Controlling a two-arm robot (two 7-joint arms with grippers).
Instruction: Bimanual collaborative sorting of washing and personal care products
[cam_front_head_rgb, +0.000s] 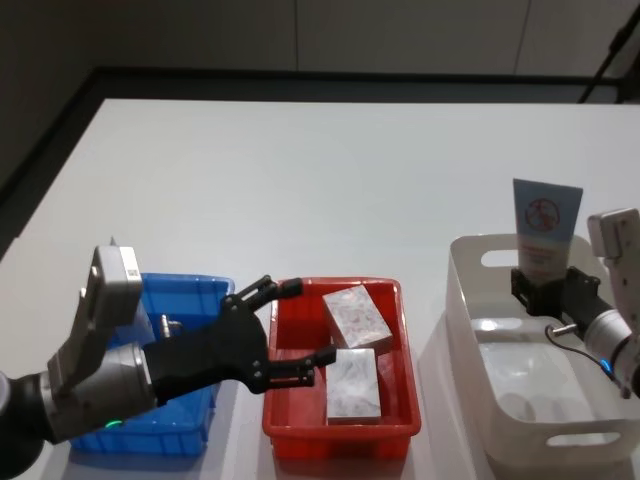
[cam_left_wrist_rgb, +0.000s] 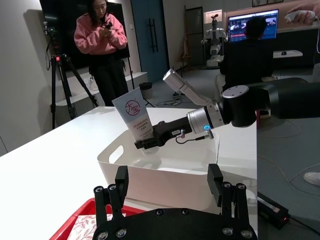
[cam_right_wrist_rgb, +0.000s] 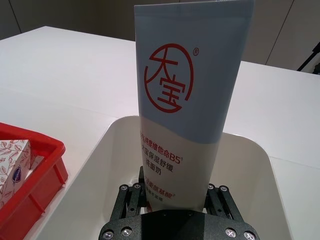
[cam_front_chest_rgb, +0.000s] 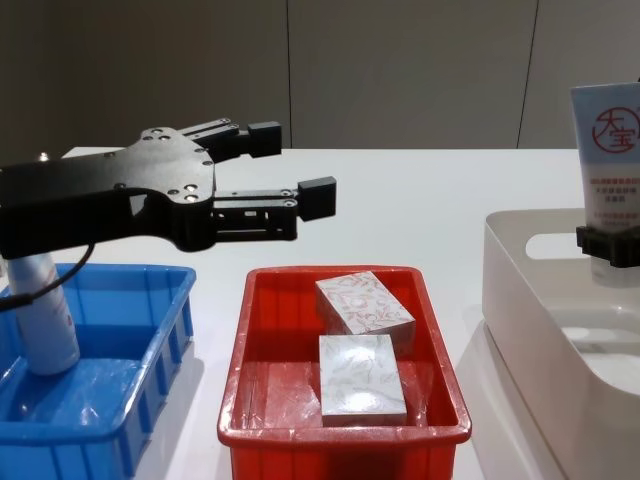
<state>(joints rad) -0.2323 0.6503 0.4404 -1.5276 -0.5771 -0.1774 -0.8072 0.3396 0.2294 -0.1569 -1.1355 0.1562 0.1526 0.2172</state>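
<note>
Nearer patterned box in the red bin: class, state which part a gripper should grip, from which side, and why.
Probably its two long edges, coming straight down from above. The nearer patterned box lies flat, broad face up, inside the red bin; the bin's walls and the farther box at its far end would likely block a sideways approach.

White table (cam_front_head_rgb: 300, 170) against a grey panelled wall (cam_front_chest_rgb: 400, 70). In the far room: a tripod (cam_left_wrist_rgb: 56, 62), a lit monitor (cam_left_wrist_rgb: 251, 24), a dark door (cam_left_wrist_rgb: 150, 35).
</note>
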